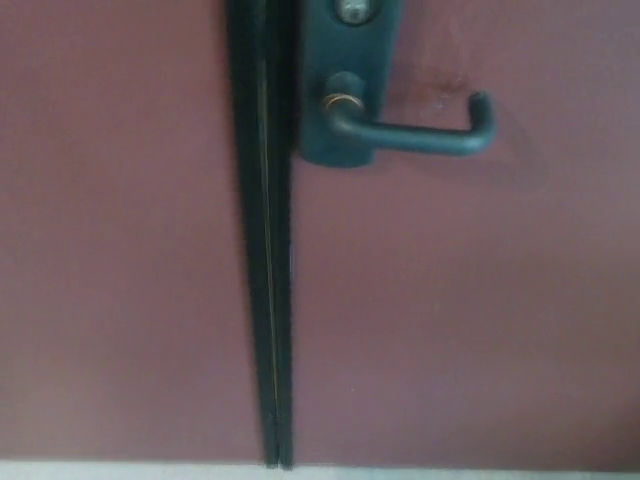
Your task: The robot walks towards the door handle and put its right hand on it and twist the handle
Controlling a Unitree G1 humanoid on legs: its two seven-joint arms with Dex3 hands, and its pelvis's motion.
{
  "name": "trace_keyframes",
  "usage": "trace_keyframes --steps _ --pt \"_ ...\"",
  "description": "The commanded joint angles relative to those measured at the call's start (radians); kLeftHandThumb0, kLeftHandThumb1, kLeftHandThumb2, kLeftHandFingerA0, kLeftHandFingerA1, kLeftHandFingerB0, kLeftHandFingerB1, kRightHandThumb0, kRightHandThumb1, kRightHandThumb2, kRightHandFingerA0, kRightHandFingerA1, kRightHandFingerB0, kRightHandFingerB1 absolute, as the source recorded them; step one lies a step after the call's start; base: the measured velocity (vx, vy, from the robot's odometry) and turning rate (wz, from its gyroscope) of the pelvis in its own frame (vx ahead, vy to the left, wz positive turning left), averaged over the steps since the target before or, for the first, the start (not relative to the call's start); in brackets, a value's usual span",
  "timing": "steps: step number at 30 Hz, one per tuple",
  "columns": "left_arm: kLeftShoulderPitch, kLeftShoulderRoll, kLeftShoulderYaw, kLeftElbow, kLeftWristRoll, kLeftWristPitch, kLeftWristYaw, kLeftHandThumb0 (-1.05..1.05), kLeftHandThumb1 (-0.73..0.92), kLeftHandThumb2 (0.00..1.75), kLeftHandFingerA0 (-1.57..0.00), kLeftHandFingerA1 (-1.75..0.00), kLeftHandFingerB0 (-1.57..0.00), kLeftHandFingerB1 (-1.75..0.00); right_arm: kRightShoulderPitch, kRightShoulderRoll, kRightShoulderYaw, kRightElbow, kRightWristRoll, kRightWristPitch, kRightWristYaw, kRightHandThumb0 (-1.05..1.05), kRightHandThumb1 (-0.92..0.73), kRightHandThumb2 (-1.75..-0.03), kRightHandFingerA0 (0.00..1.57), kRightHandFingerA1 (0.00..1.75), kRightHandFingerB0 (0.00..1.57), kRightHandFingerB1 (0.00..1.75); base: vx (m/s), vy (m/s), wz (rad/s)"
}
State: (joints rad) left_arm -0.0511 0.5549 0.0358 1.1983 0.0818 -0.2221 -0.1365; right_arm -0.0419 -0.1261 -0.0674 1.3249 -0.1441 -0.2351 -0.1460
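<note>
Reddish-brown door [450,300] fills nearly everything I see, with a thin pale strip of floor [450,472] along the bottom. Left of the door handle [415,132] runs a dark vertical seam [265,250], reaching from the top down to the floor strip, and beyond it lies another reddish-brown panel [110,250]. The door handle sits high up, just right of that seam, level, its bar reaching rightward and ending in a short bend back toward the door. It is mounted on a dark plate [345,80], and above the handle's pivot the plate carries a keyhole [352,10]. Neither of my hands shows, so I cannot tell whether their fingers are spread or closed; nothing touches the handle.
</note>
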Motion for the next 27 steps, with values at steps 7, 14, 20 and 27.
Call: trace_keyframes --steps 7,14,20,27 --pt "-0.011 0.002 -0.009 0.070 0.028 0.011 0.012 -0.12 0.68 0.59 -0.53 -0.46 -0.36 -0.38 0.023 0.013 0.000 0.005 0.000 -0.001 0.013 -0.24 -0.67 -0.60 0.68 0.44 0.51 0.39 0.01 0.033 -0.01" --pt "-0.045 0.008 -0.021 0.075 0.040 0.016 0.011 -0.12 0.68 0.59 -0.53 -0.46 -0.37 -0.39 0.009 0.014 0.019 0.007 -0.011 0.007 -0.009 -0.24 -0.67 -0.60 0.70 0.45 0.51 0.39 0.16 0.145 0.12" --pt "-0.061 0.013 -0.026 0.073 0.045 0.018 0.012 -0.11 0.68 0.59 -0.54 -0.47 -0.37 -0.39 -0.001 0.024 -0.005 0.007 0.013 0.009 0.004 -0.24 -0.66 -0.60 0.69 0.45 0.53 0.39 0.13 0.072 0.03" --pt "-0.059 0.013 -0.025 0.071 0.042 0.026 0.008 -0.11 0.68 0.59 -0.53 -0.46 -0.38 -0.39 -0.001 0.018 0.006 0.008 -0.006 0.005 0.003 -0.25 -0.66 -0.59 0.69 0.44 0.51 0.39 0.17 -0.022 0.11"
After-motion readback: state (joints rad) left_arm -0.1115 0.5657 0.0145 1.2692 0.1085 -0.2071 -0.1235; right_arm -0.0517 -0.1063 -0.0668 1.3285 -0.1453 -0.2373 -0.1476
